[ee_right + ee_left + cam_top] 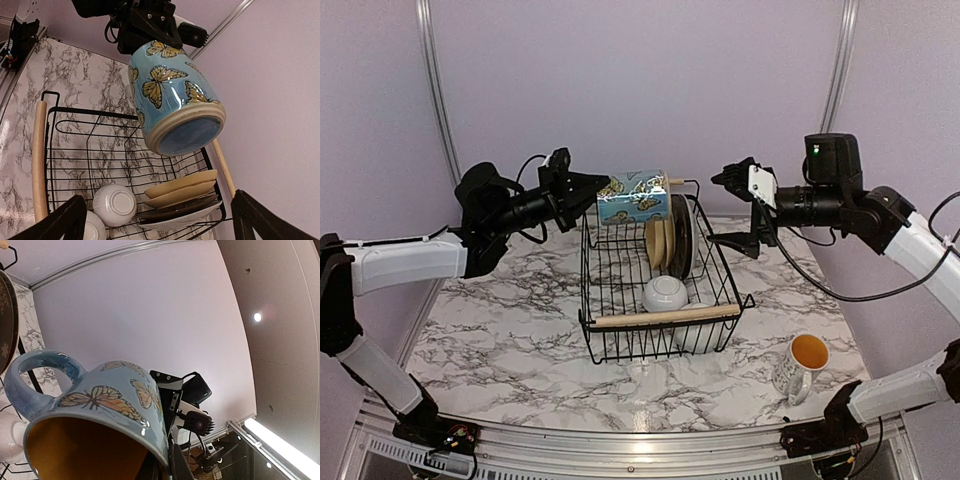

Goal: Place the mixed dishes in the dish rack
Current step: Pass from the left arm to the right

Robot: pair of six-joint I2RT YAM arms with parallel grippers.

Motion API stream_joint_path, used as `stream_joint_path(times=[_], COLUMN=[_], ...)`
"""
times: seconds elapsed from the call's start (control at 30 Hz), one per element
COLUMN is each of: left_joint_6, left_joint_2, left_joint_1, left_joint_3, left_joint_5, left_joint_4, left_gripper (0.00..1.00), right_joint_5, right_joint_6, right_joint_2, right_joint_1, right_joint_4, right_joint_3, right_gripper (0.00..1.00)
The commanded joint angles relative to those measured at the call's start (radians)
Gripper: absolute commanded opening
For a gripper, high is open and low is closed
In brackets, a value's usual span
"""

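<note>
My left gripper is shut on the rim of a blue butterfly mug with a yellow inside. It holds the mug on its side in the air above the back left of the black wire dish rack. In the left wrist view the mug fills the lower left. Several plates stand on edge in the rack, with a white bowl in front of them. My right gripper is open and empty, above the rack's right back corner. A second mug stands on the table at the front right.
The right wrist view shows the mug's base over the rack, the stacked plates and two upturned white bowls. The marble table top lies around the rack. A wall stands close behind it.
</note>
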Motion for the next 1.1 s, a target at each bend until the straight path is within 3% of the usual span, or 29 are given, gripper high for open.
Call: stream_joint_path(times=[0.0, 0.63, 1.07], left_joint_6=[-0.229, -0.439, -0.469], left_joint_2=[0.023, 0.154, 0.146], left_joint_1=[0.007, 0.007, 0.007], left_joint_3=[0.067, 0.059, 0.029], left_joint_5=[0.131, 0.179, 0.187], left_joint_4=[0.422, 0.634, 0.69], left_gripper=[0.0, 0.0, 0.0], right_joint_5=[0.042, -0.002, 0.017], right_joint_6=[-0.038, -0.064, -0.037], right_joint_2=[0.031, 0.127, 0.166], right_joint_1=[0.058, 0.142, 0.174], right_joint_4=[0.123, 0.162, 0.182], right_joint_3=[-0.005, 0.048, 0.076], right_gripper=[0.98, 0.99, 0.96])
